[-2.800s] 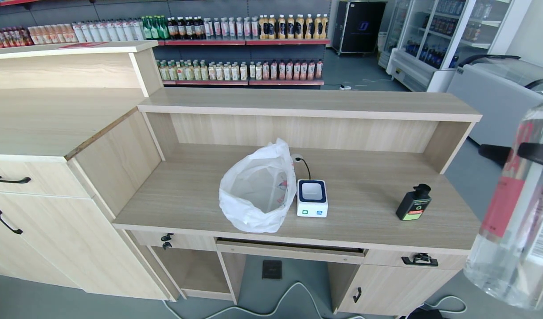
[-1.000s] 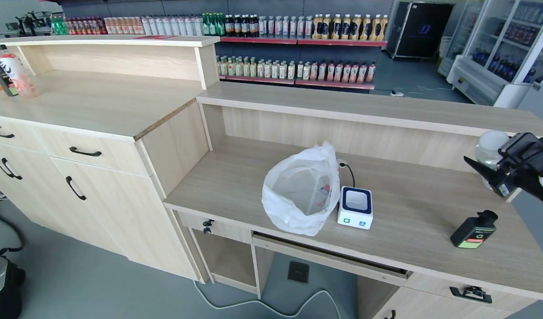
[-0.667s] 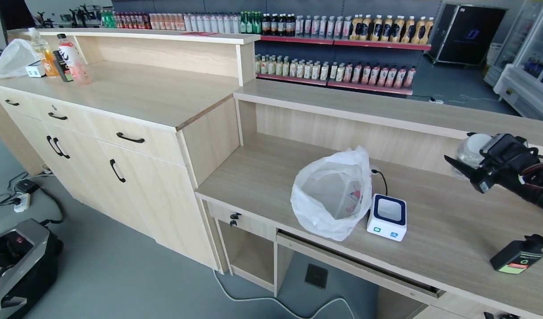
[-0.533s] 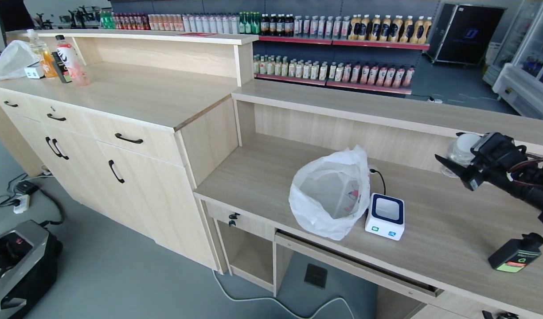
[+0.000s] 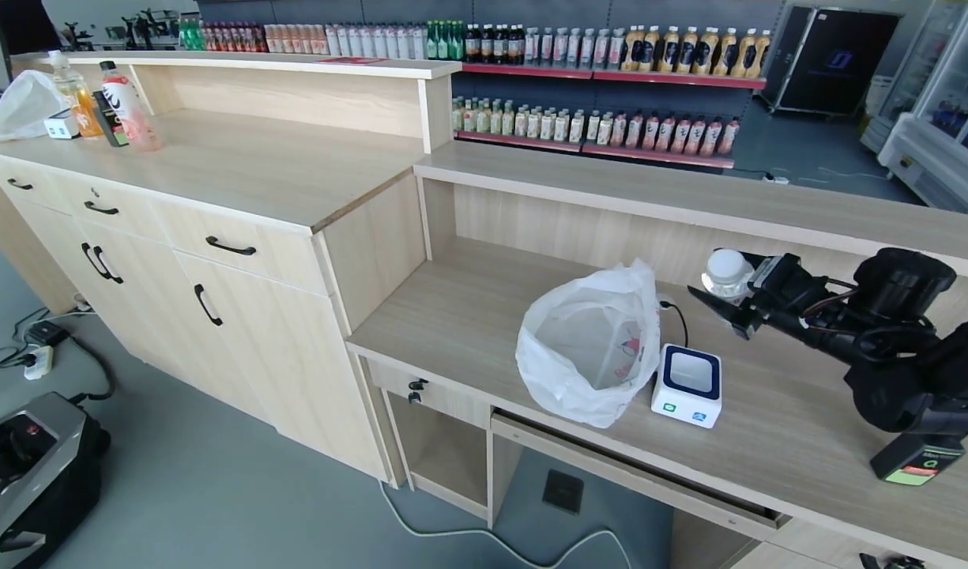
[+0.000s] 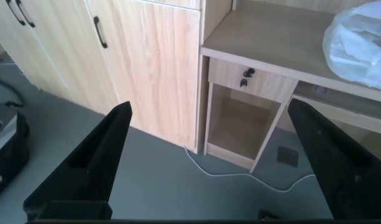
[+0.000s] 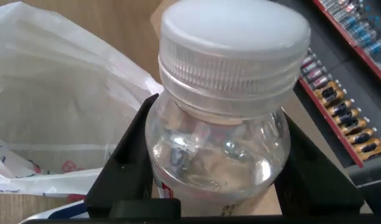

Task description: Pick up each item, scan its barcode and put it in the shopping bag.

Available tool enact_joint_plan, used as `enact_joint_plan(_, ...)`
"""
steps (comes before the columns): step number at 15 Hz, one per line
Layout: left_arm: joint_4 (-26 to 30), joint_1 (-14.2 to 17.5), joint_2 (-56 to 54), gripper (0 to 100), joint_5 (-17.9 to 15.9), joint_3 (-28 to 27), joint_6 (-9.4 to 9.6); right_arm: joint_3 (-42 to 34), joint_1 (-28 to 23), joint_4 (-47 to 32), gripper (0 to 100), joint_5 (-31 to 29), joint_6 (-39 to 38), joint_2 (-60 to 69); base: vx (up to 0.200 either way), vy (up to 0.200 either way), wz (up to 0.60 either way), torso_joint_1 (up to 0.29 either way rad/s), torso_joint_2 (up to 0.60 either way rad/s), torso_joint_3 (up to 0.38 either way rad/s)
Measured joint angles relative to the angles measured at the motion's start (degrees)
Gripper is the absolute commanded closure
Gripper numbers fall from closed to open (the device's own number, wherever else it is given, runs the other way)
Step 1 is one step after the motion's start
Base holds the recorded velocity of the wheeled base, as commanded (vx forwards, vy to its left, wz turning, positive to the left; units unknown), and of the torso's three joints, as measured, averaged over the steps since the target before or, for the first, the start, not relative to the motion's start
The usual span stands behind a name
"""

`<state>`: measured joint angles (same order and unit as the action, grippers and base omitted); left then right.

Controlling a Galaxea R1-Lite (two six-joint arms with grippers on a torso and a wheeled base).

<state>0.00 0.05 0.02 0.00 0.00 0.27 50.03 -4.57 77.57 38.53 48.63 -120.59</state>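
A clear bottle [image 5: 727, 273] with a white cap [image 7: 234, 37] is held in my right gripper [image 5: 738, 304], which is shut on its body [image 7: 218, 143] above the counter, just behind the scanner [image 5: 687, 386]. The white shopping bag [image 5: 590, 348] stands open on the counter, left of the scanner, and lies left of the bottle [image 7: 59, 112]. A dark bottle [image 5: 914, 461] with a green label stands at the counter's right end, partly hidden by my right arm. My left gripper [image 6: 221, 168] hangs open over the floor, in front of the cabinet, with the bag [image 6: 361, 40] beyond it.
A raised ledge [image 5: 649, 197] runs behind the low counter [image 5: 468, 316]. The taller counter [image 5: 239, 170] to the left carries bottles [image 5: 128, 103], another bag and a scanner at its far end. Drink shelves [image 5: 578, 71] stand behind. A cable [image 5: 452, 533] lies on the floor.
The camera swung left, shifting the whole scene. Since half a second ago my right gripper has carried the bottle left, from near the counter's right end to just behind the scanner.
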Motion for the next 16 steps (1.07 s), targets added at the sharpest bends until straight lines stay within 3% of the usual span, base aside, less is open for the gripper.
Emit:
enact_joint_plan(5, 0.0, 0.0, 0.0, 0, 0.0, 0.0, 0.00, 1.0, 1.9, 3.7, 100, 0.0, 0.1, -6.3, 0.000, 0.000, 0.00, 0.000, 0.00, 0.000)
enact_joint_plan(16, 0.0, 0.0, 0.0, 0, 0.0, 0.0, 0.00, 7.7, 2.8, 4.2, 100, -0.1, 0.1, -12.5, 0.000, 0.000, 0.00, 0.000, 0.00, 0.000)
